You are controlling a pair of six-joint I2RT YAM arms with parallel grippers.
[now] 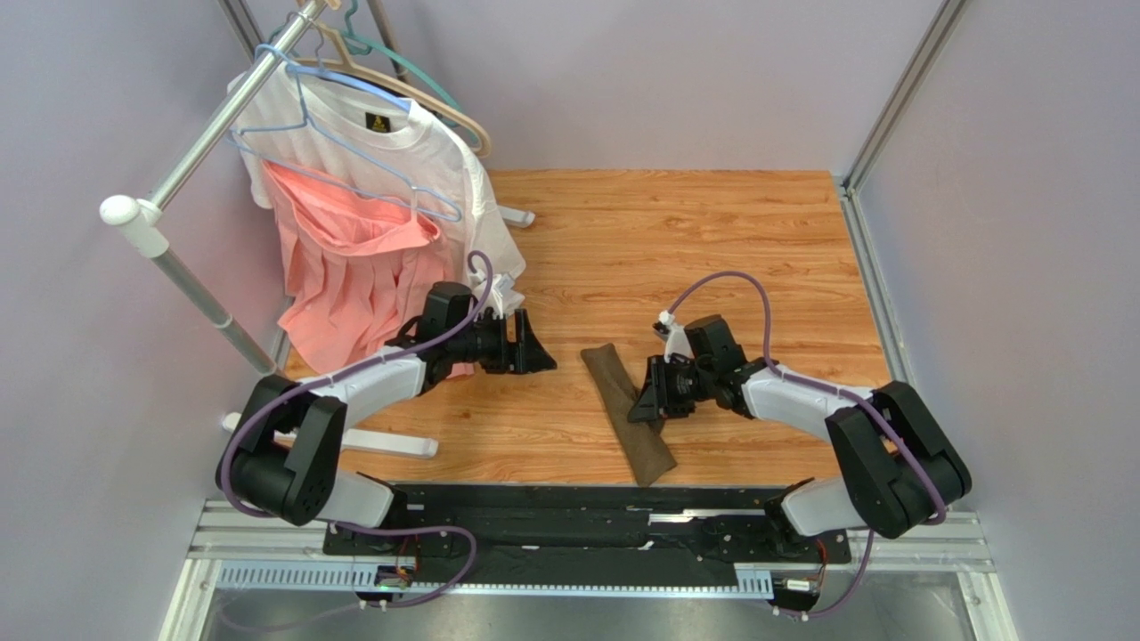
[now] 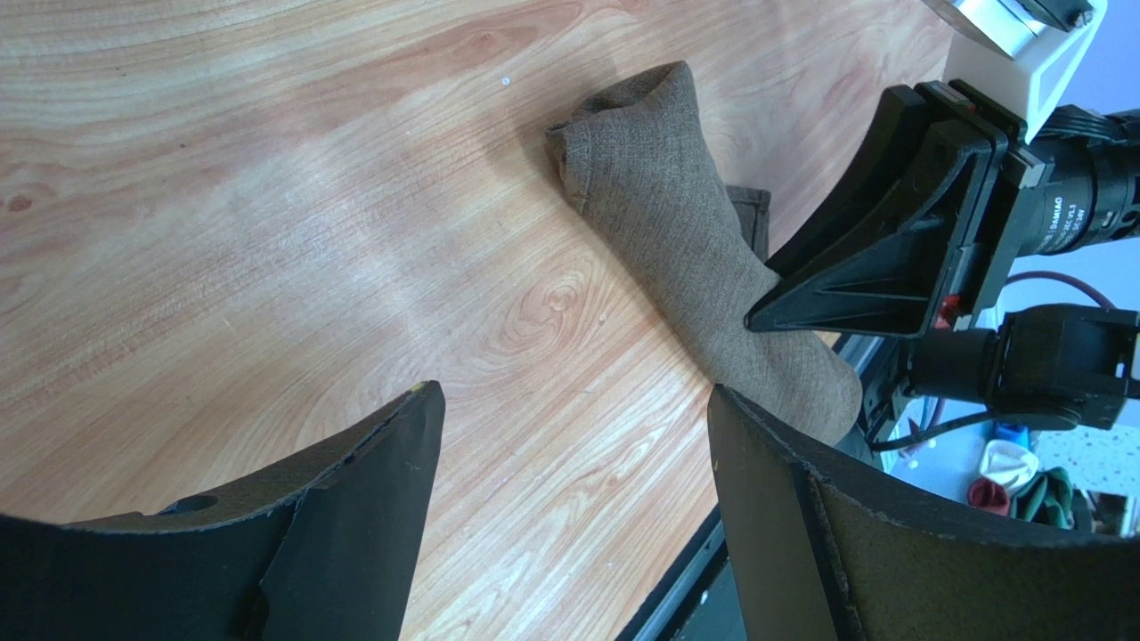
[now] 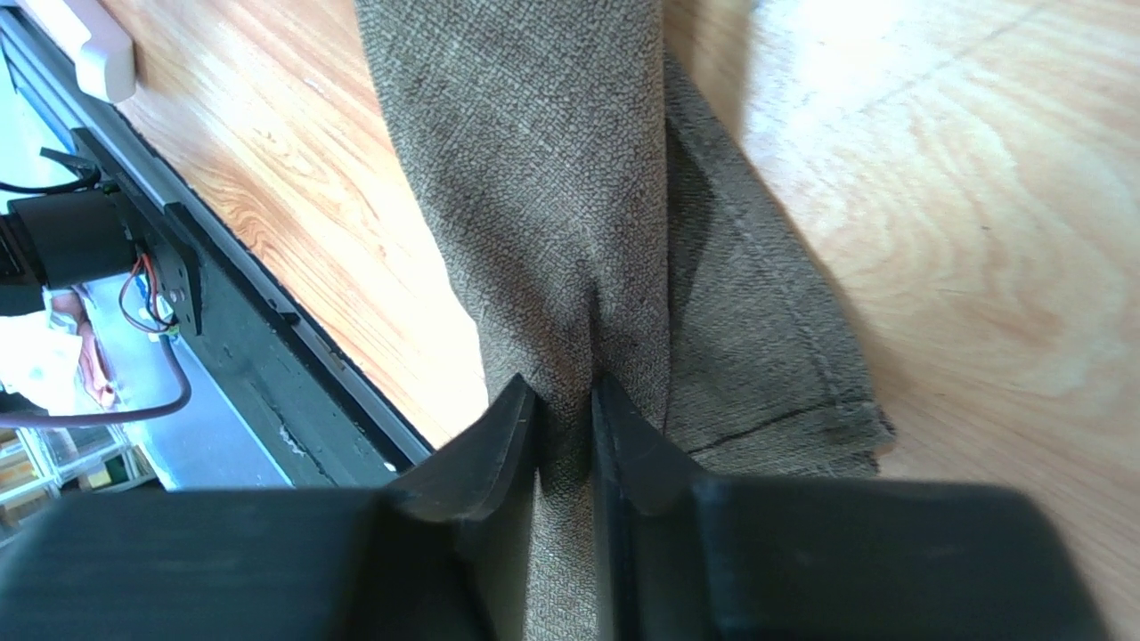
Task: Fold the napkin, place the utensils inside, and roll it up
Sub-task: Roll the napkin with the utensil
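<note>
One each: napkin (image 1: 629, 411), left tool (image 2: 573, 401), right tool (image 3: 565, 401), T-shirt (image 1: 402, 154), pink garment (image 1: 341, 274).

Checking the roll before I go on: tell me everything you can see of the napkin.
The napkin is dark olive-brown woven cloth, rolled into a bundle lying diagonally on the wooden table, near its front edge. One hemmed flap sticks out beside the roll. The right gripper pinches a fold of it. The left gripper is open, apart.
</note>
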